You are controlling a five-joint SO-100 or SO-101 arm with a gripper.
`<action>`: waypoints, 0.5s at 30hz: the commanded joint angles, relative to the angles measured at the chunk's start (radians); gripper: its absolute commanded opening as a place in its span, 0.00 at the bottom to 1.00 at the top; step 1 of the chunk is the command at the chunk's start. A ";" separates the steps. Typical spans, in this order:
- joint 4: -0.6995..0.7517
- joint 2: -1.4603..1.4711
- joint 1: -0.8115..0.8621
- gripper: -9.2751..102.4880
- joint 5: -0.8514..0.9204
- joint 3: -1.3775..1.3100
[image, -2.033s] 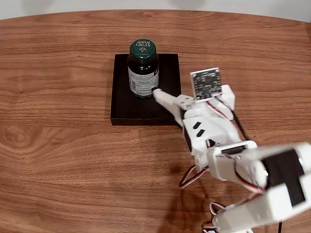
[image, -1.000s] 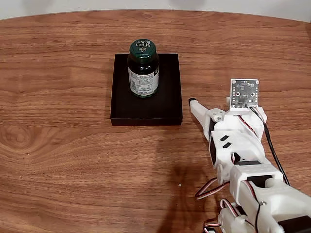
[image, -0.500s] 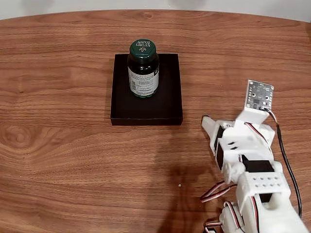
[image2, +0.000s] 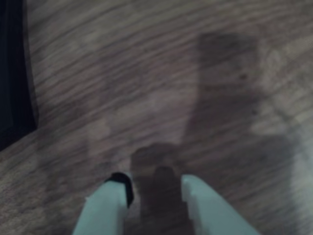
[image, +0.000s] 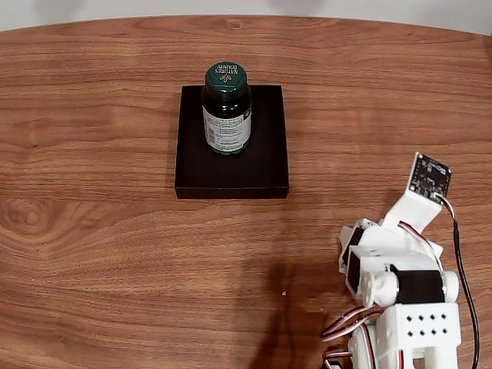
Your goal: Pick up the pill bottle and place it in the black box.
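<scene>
Pill bottle [image: 227, 108]: upright in black box [image: 267, 165], well apart from fingers [image2: 154, 190]; fingers parted, nothing held.

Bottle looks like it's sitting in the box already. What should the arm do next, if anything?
Probably nothing beyond folding the arm to rest. In the fixed view the pill bottle stands upright inside the black box, free of the arm. The gripper in the wrist view hangs over bare table with nothing between its fingers, so I see no correction needed.
</scene>
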State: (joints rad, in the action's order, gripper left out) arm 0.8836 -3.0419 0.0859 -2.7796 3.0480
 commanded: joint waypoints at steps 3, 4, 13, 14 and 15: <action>0.213 -0.192 -0.005 0.11 0.126 -0.018; 0.244 -0.213 -0.005 0.11 0.141 -0.018; 0.365 -0.293 0.006 0.08 0.183 -0.018; 0.365 -0.293 0.008 0.08 0.186 -0.018; 0.367 -0.295 0.009 0.08 0.186 -0.018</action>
State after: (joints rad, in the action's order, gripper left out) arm 1.2364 -3.3241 0.0782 -2.6047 3.0480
